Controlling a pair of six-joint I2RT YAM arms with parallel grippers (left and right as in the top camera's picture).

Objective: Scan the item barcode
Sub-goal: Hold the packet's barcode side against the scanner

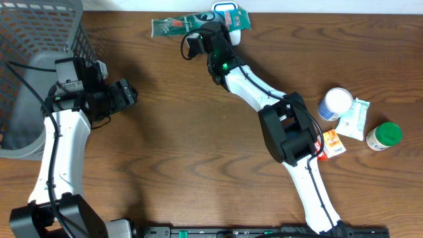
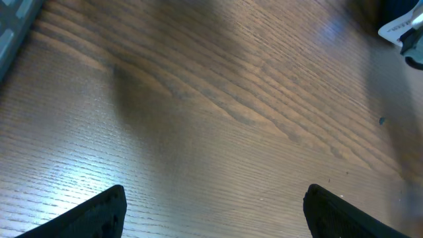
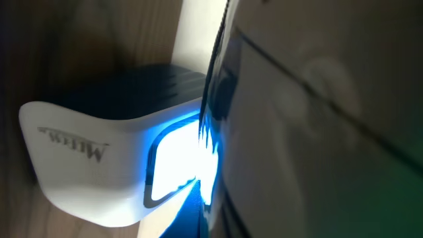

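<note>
A mock shop checkout: barcode scanner (image 1: 224, 8), mesh basket (image 1: 33, 39) and packaged goods (image 1: 353, 119) on a table (image 1: 172, 145).

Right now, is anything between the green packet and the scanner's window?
Nothing visible. The right gripper holds the green packet up at the scanner. In the right wrist view, the packet's edge sits close by the lit blue window, with no other item between.

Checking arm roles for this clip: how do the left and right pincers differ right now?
The left pincer stands open; the right pincer is shut. Left holds nothing, over the table; right grips the green packet. Left is near the basket; right is at the glowing scanner. Both are black.
</note>
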